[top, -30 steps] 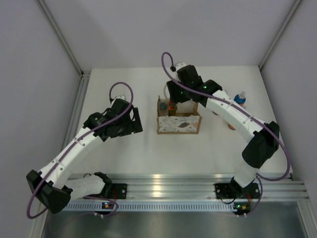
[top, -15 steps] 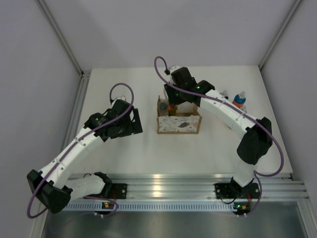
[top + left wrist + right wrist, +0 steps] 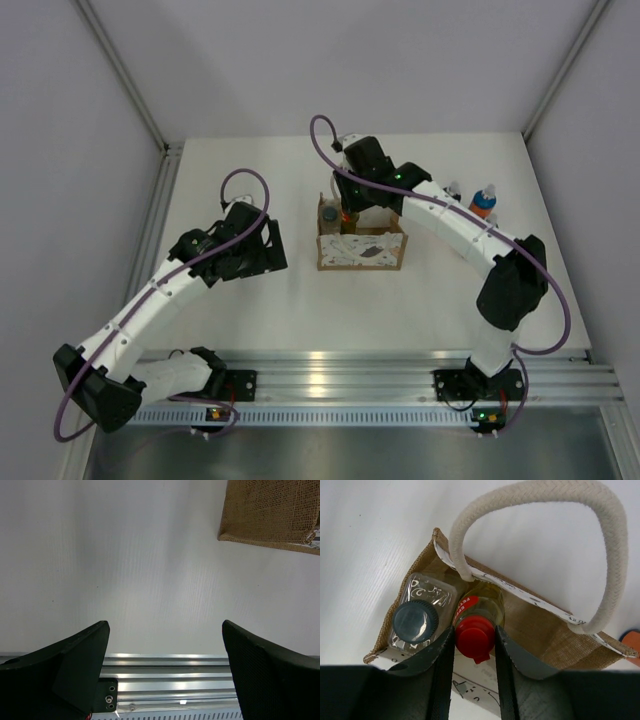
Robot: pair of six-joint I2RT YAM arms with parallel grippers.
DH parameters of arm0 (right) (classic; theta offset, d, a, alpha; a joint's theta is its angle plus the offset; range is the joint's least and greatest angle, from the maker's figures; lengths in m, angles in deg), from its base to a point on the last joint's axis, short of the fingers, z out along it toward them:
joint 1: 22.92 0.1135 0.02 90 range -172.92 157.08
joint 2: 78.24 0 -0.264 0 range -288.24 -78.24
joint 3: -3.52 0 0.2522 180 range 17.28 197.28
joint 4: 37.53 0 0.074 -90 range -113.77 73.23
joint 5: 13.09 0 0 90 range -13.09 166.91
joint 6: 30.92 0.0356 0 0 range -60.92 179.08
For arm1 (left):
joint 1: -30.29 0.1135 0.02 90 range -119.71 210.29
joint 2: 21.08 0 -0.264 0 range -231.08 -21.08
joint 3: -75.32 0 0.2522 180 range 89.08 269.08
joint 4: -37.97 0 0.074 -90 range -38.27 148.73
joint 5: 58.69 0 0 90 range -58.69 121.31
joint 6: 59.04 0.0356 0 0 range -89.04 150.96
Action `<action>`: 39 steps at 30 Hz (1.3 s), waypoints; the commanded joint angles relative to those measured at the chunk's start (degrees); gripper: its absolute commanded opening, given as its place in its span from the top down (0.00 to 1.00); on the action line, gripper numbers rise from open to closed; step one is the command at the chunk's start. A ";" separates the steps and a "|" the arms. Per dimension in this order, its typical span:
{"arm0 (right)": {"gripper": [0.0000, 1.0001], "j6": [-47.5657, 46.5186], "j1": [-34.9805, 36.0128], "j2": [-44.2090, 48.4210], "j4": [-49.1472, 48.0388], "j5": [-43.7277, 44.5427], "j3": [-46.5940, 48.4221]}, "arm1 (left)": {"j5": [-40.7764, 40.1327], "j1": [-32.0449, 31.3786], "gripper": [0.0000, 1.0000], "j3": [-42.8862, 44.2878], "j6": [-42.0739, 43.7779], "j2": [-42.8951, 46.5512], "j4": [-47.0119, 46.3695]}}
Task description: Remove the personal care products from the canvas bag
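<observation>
The canvas bag [image 3: 362, 250] stands upright mid-table; its tan corner shows in the left wrist view [image 3: 272, 510]. In the right wrist view the bag [image 3: 560, 630] holds the slim yellow bottle with the red cap [image 3: 474, 636] and the pale cream bottle with the dark grey cap [image 3: 415, 621], side by side. My right gripper [image 3: 474, 645] reaches into the bag's left end [image 3: 348, 212], jaws pressed on either side of the red cap. My left gripper [image 3: 270, 245] is open and empty left of the bag, above bare table [image 3: 165, 645].
An orange bottle with a blue cap [image 3: 484, 198] stands on the table right of the bag, with other small bottles beside it [image 3: 452, 189]. A cream rope handle [image 3: 540, 490] arches over the bag. The aluminium rail [image 3: 170, 675] runs along the near edge.
My right gripper has stayed at the bag's left end, over the red-capped bottle. The left arm has barely moved.
</observation>
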 commanded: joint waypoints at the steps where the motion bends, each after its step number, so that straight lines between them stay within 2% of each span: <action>1: 0.80 0.30 1.21 -1.10 -0.90 1.10 2.33 | -0.20 -0.11 0.02 -0.46 0.20 1.36 0.01; 9: 1.00 0.65 1.65 0.04 -0.81 1.37 2.59 | -0.46 -0.11 0.02 -0.28 0.73 1.19 0.10; 32: 1.00 0.83 1.74 8.21 5.96 9.01 11.82 | -0.99 -0.11 0.02 1.21 2.05 -1.01 0.01; 39: 1.00 1.09 1.65 9.53 10.44 11.21 18.66 | -1.08 -0.02 0.02 1.04 2.05 -1.10 0.01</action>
